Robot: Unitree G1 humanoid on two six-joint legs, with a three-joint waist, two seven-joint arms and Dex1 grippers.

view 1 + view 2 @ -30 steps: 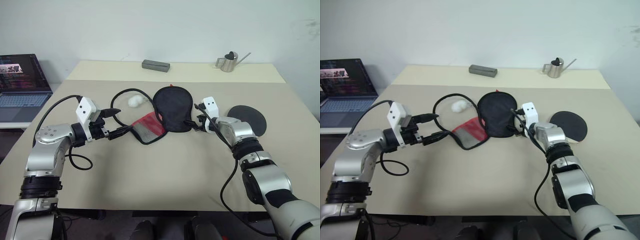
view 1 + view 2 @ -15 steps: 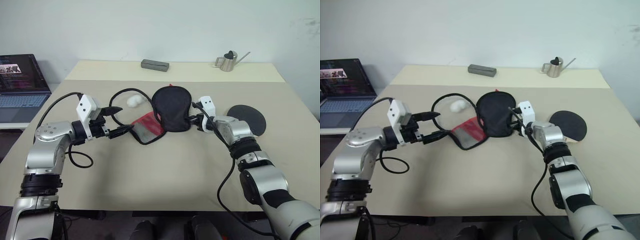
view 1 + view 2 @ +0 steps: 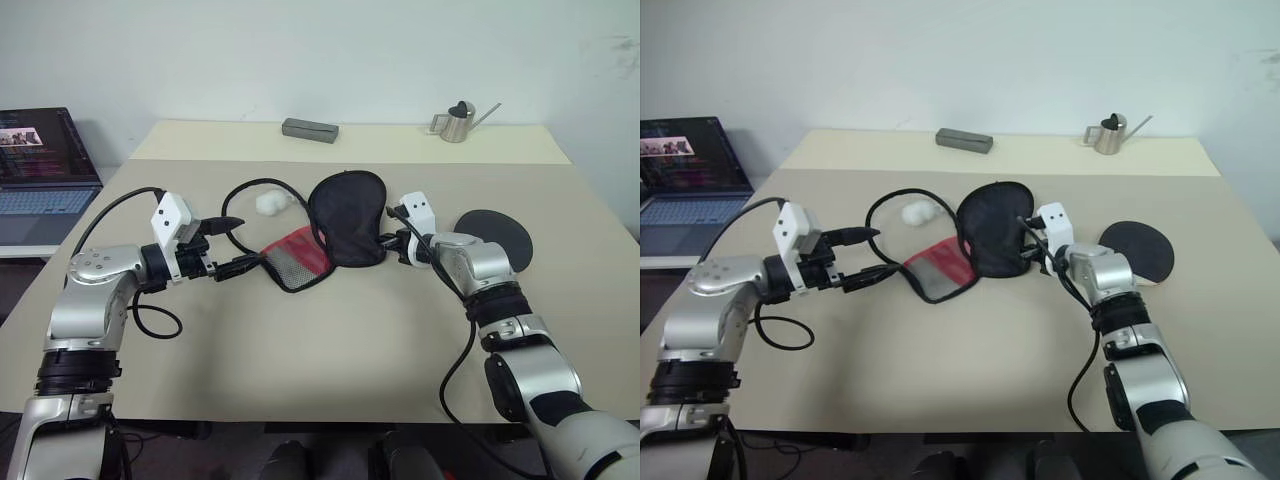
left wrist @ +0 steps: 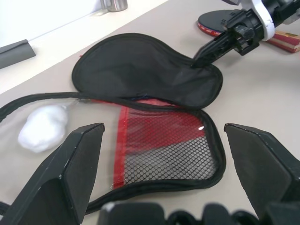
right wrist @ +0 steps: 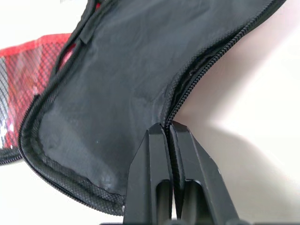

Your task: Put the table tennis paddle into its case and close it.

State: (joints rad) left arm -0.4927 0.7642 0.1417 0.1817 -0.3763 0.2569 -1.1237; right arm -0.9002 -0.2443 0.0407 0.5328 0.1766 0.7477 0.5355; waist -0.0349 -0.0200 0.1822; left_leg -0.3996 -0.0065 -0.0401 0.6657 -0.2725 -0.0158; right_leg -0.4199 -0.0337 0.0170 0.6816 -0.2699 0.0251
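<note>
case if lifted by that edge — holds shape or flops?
Likely flops: the case is thin fabric, and the edge pinched by the right gripper already bends up. Probably light. The loose pom-pom would likely stay behind.

Right pincer (image 3: 1028, 243) pinching black case (image 3: 985, 240) edge, paddle (image 3: 1137, 249) beside

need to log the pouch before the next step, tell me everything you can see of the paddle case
The case is a paddle-shaped black fabric zip pouch lying open on the table. Its black rounded flap is lifted at the zipper edge, where the right gripper is shut on it. The lower part is red with a black mesh pocket, lying flat between the open fingers of the left gripper. A white pom-pom lies beside it.
</note>
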